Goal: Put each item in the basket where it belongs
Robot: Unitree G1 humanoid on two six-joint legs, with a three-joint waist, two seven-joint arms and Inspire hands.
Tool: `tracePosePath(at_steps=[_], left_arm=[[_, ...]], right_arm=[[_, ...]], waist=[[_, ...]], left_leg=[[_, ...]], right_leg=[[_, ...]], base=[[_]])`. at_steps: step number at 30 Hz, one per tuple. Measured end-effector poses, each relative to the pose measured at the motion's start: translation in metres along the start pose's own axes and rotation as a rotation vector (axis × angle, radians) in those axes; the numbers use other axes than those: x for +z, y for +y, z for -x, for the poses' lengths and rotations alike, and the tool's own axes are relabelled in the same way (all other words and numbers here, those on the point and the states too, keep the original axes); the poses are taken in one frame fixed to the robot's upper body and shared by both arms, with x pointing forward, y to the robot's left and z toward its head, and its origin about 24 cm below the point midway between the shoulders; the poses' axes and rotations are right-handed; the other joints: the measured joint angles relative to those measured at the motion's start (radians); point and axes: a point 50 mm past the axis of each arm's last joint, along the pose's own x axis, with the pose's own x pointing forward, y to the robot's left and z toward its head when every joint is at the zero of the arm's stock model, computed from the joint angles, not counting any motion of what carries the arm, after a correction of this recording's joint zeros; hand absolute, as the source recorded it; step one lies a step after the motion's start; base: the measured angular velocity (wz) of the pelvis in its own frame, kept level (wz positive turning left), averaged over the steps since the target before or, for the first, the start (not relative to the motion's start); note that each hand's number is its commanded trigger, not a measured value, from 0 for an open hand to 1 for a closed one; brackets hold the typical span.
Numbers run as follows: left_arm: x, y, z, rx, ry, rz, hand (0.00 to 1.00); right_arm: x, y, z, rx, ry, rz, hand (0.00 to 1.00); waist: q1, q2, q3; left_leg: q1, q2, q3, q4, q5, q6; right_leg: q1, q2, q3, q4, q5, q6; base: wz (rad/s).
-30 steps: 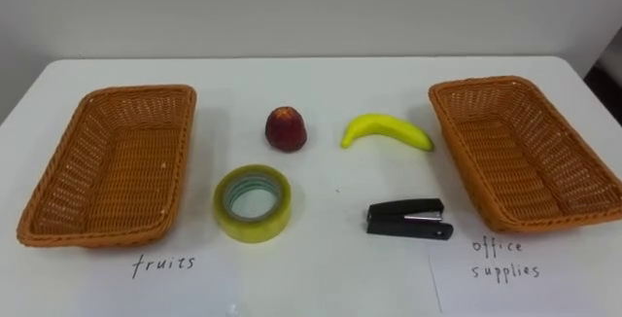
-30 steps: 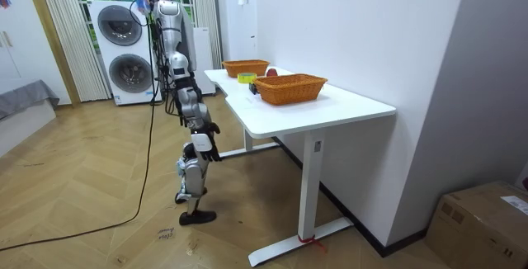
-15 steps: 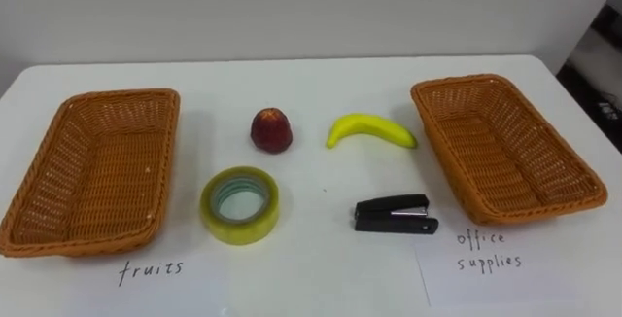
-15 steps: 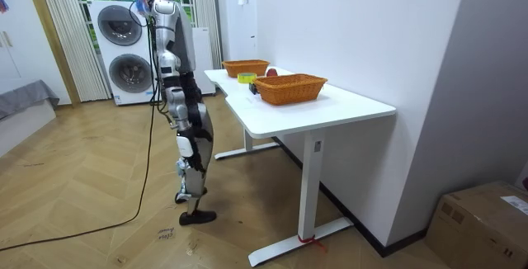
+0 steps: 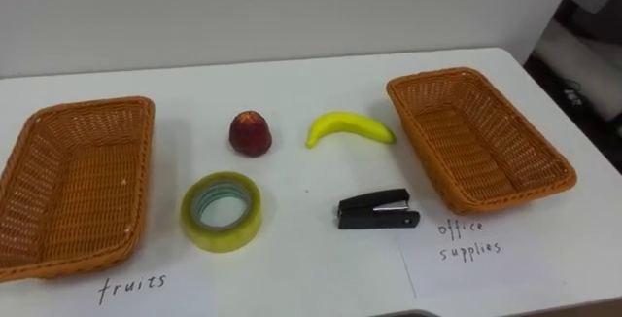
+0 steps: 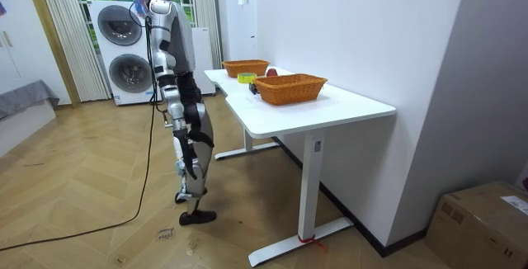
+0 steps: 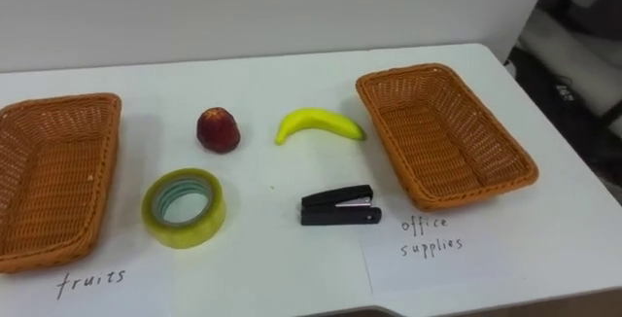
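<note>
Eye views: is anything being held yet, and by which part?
Nothing is held: red fruit, banana, tape roll and stapler all lie on the table, untouched.

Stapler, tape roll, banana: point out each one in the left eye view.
stapler (image 5: 377, 209), left eye view, middle of its black body.
tape roll (image 5: 222, 240), left eye view, front of its yellow outer wall.
banana (image 5: 349, 123), left eye view, middle of its curved yellow body.

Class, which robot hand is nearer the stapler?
Right, probably. The stapler lies right of centre, on the right hand's side; the left hand is beyond the robot's body, farther off.
</note>
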Motion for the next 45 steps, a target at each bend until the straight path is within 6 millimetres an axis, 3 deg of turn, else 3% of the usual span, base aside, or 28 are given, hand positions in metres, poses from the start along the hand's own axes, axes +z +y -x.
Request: tracePosePath(at_steps=[6,11,16,22,35,45], left_arm=[[-0.003,0.007,0.002,0.043,-0.022,0.005,0.00],[0.008,0.010,0.003,0.069,-0.077,0.009,0.00],[0.021,0.013,0.005,0.090,-0.145,0.013,0.00],[0.022,0.012,0.005,0.090,-0.152,0.011,0.00],[0.006,0.012,0.005,0.084,-0.131,-0.017,0.00],[0.002,0.006,0.004,0.034,-0.113,-0.037,0.00]], right_arm=[[0.037,0.015,0.007,-0.051,-0.142,-0.110,0.00],[0.071,0.028,0.021,-0.096,-0.301,-0.176,0.00],[0.103,0.048,0.046,-0.082,-0.457,-0.232,0.00],[0.130,0.066,0.074,-0.076,-0.663,-0.194,0.00],[0.155,0.090,0.118,-0.030,-0.940,-0.180,0.00],[0.179,0.115,0.171,0.096,-1.252,-0.132,0.00]], waist=[[-0.024,-0.013,-0.0040],[-0.029,-0.016,-0.0030],[-0.031,-0.013,-0.0036],[-0.023,-0.020,-0.0062],[-0.016,-0.038,-0.0063],[0.023,-0.056,0.0071]], left_leg=[[-0.003,-0.001,0.008,-0.005,0.000,0.000],[-0.007,-0.001,0.010,-0.013,0.000,0.000],[-0.033,-0.003,0.022,-0.010,0.001,-0.001],[-0.050,-0.004,0.028,0.000,0.001,-0.001],[-0.049,-0.003,0.024,0.004,0.001,-0.001],[-0.052,-0.005,0.022,0.004,0.001,-0.001]], right_leg=[[-0.012,0.004,0.009,0.001,0.000,0.001],[-0.015,0.011,0.024,-0.001,0.001,0.002],[-0.053,0.014,0.029,0.020,0.001,-0.001],[-0.076,0.012,0.036,0.036,-0.003,-0.002],[-0.079,0.012,0.036,0.033,-0.003,-0.003],[-0.081,0.011,0.034,0.030,-0.004,-0.002]], base=[[-0.06],[-0.01],[-0.07],[-0.06],[0.00],[0.00]])
